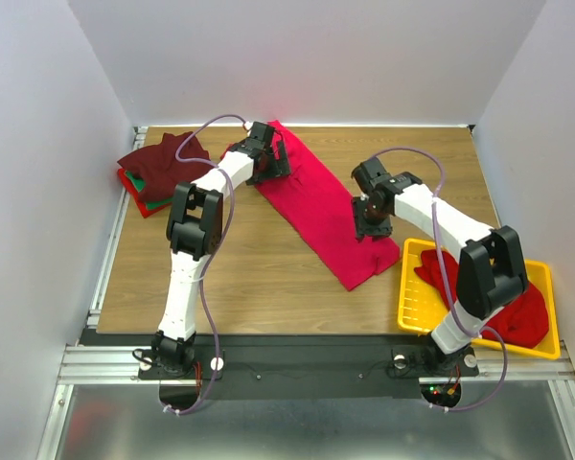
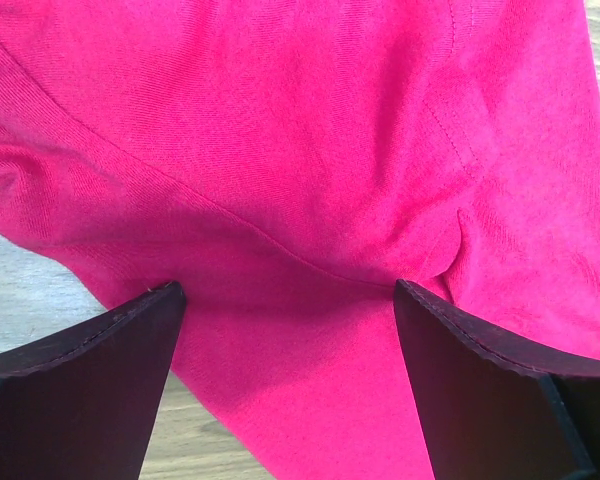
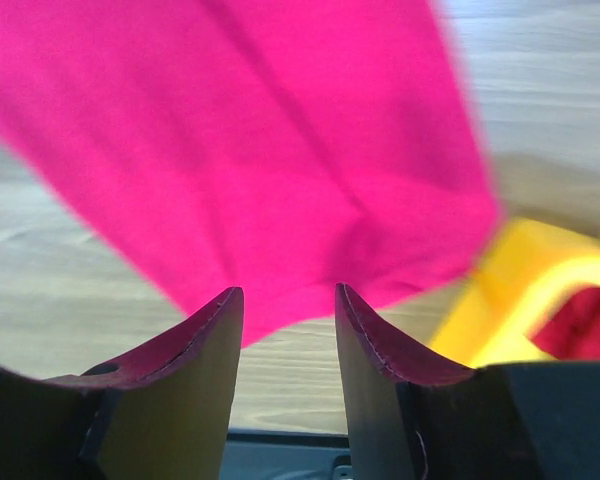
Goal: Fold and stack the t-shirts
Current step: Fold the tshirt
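A bright crimson t-shirt point(image 1: 321, 206) lies in a long diagonal strip across the middle of the table. My left gripper point(image 1: 269, 161) is over its far left end, jaws wide open, with the cloth point(image 2: 310, 150) spread flat beneath and between the fingers point(image 2: 290, 290). My right gripper point(image 1: 372, 226) is over the strip's near right end, jaws open and holding nothing. In the right wrist view the cloth's edge point(image 3: 250, 130) lies just beyond the gripper's fingertips point(image 3: 288, 290). A folded stack point(image 1: 161, 171), with maroon on top and green and red below, sits at the back left.
A yellow slotted tray point(image 1: 408, 287) at the near right holds more crimson shirts point(image 1: 517, 309), and its corner point(image 3: 520, 290) is close to the right gripper's right side. White walls enclose the table on three sides. Bare wood point(image 1: 230, 268) shows at the near left.
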{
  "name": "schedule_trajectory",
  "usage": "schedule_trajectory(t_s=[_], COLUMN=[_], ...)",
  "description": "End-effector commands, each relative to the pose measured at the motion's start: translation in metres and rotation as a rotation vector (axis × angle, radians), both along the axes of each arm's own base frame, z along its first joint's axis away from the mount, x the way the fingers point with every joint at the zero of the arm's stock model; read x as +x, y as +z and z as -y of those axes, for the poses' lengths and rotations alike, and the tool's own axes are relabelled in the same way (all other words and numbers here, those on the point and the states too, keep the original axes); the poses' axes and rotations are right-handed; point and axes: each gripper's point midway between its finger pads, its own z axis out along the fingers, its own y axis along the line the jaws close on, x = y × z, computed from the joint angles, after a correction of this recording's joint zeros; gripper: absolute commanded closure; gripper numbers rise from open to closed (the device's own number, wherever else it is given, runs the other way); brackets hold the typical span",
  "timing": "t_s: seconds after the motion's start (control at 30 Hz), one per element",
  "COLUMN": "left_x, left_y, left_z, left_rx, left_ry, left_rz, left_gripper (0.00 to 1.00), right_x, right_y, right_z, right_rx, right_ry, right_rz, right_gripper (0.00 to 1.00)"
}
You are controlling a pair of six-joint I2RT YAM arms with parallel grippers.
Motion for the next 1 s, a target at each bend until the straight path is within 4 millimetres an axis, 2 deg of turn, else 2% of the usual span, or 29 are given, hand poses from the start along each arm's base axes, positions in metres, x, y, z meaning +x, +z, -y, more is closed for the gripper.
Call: schedule_trajectory(t_s=[0.0, 0.13, 0.23, 0.27, 0.33, 0.5, 0.6, 0.7, 0.73, 0.87, 0.97], left_x=[-0.011, -0.012, -0.010, -0.009, -0.008, -0.006, -0.006, -0.006, -0.006, -0.002, 0.001], left_y=[-0.007, -0.013, -0.012, -0.013, -0.013, -0.011, -0.010, -0.006, -0.002, 0.019, 0.038], left_z=[-0.018, -0.020, -0.022, -0.021, -0.022, -0.025, -0.025, -0.026, -0.025, -0.021, -0.017], left_rx=[0.025, -0.023, -0.027, -0.027, -0.029, -0.028, -0.024, -0.020, -0.026, -0.046, -0.070], left_ry=[0.022, 0.033, 0.040, 0.040, 0.036, 0.037, 0.031, 0.021, 0.014, 0.003, -0.003], left_rz=[-0.056, -0.081, -0.076, -0.074, -0.075, -0.074, -0.072, -0.066, -0.061, -0.025, -0.002], left_gripper=[0.01, 0.01, 0.01, 0.01, 0.01, 0.01, 0.01, 0.01, 0.01, 0.01, 0.01], right_x=[0.001, -0.009, -0.021, -0.024, -0.026, -0.035, -0.035, -0.022, -0.013, 0.010, 0.014], right_y=[-0.014, -0.033, -0.049, -0.058, -0.067, -0.079, -0.078, -0.059, -0.048, -0.025, -0.036], right_z=[-0.037, -0.032, -0.019, -0.007, 0.003, 0.016, 0.014, 0.007, 0.002, -0.002, 0.004], right_rx=[0.170, 0.148, 0.098, 0.045, 0.011, -0.019, -0.012, 0.023, 0.039, 0.047, 0.020], right_ry=[0.123, 0.111, 0.088, 0.067, 0.035, -0.014, -0.014, -0.004, -0.003, -0.006, -0.010], right_rz=[-0.067, -0.122, -0.155, -0.158, -0.173, -0.211, -0.207, -0.152, -0.117, -0.044, -0.066], right_gripper=[0.53, 0.54, 0.56, 0.56, 0.57, 0.58, 0.58, 0.58, 0.57, 0.57, 0.57])
